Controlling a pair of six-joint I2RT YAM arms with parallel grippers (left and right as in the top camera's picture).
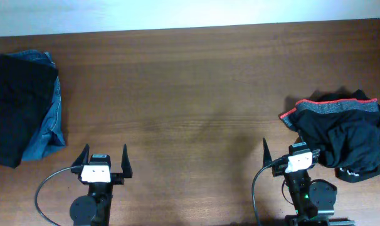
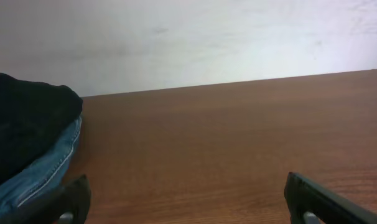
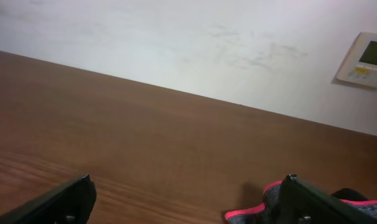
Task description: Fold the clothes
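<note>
Black trousers [image 1: 350, 135], seemingly bunched, run off-frame; left hand [image 1: 105, 152] and right hand [image 1: 291, 149] gape.

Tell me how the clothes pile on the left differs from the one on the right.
The left pile looks folded into a flat stack, while the right pile is a crumpled heap. The left pile shows blue denim under black cloth. The right pile shows a grey waistband edged in red and no denim. Both are mostly black and lie near the sides of the wooden table.
</note>
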